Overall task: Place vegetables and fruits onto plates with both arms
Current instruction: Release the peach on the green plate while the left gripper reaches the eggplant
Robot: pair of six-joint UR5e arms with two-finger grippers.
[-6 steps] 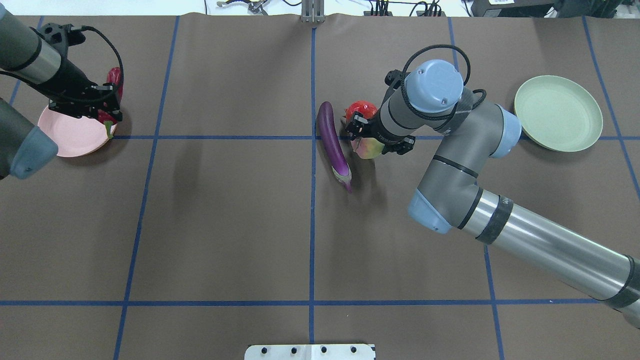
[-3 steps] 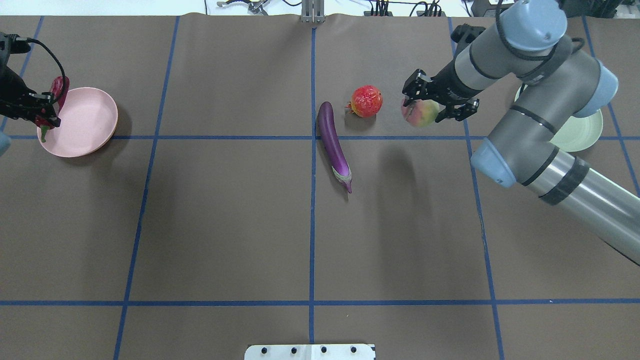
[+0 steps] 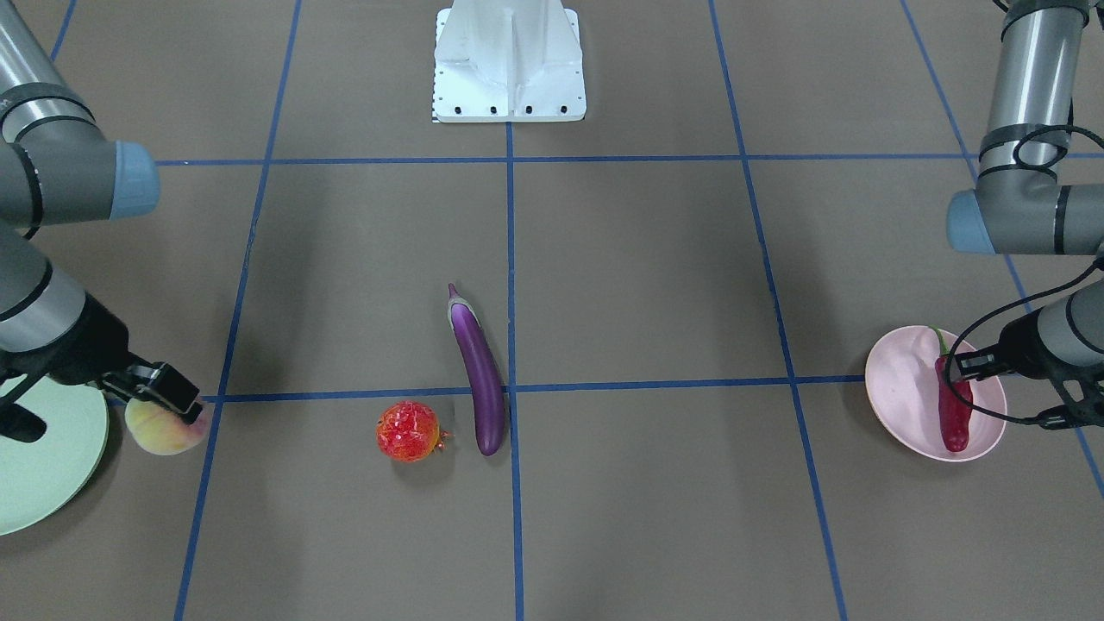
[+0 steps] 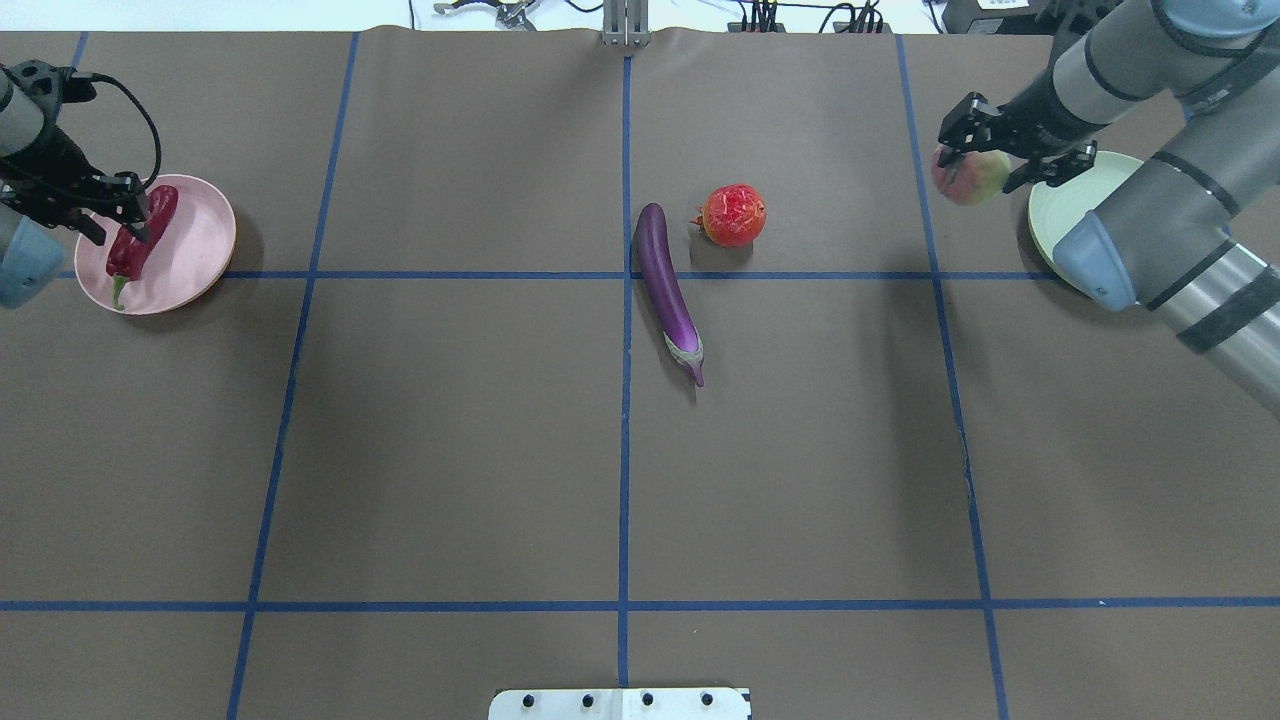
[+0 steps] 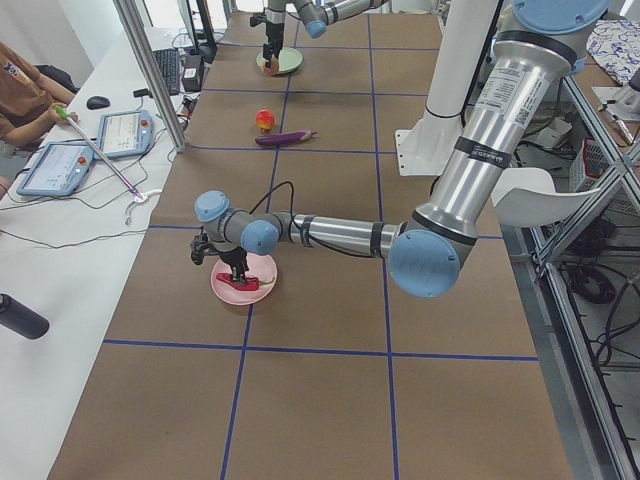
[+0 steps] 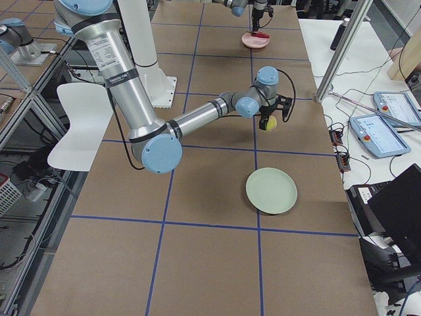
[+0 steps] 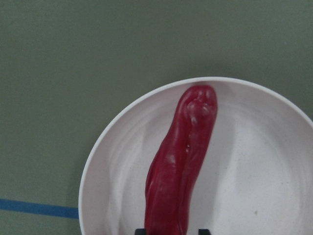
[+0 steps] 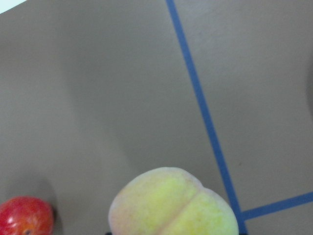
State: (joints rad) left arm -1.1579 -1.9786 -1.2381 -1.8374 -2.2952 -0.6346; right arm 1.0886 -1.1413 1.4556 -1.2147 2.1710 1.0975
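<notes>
My left gripper point(image 4: 125, 212) is opening around the red chili pepper point(image 4: 140, 238), which hangs low over or rests in the pink plate point(image 4: 195, 235) at the far left. The left wrist view shows the chili point(image 7: 181, 161) lying lengthwise across the plate point(image 7: 254, 161). My right gripper point(image 4: 985, 160) is shut on the peach point(image 4: 968, 180) and holds it in the air just left of the green plate point(image 4: 1065, 205). The purple eggplant point(image 4: 668, 290) and the pomegranate point(image 4: 732, 214) lie on the table near the centre, apart from both grippers.
The white base pedestal point(image 4: 620, 703) sits at the near edge. Blue tape lines point(image 4: 625, 450) grid the brown table. My right forearm point(image 4: 1180, 270) covers part of the green plate. Tablets and cables point(image 5: 120, 135) lie on the operators' side table.
My right gripper lifted the peach from beside the eggplant and carried it right, up to the green plate's edge. My left gripper lowered the chili into the pink plate and is now opening to let it go.
</notes>
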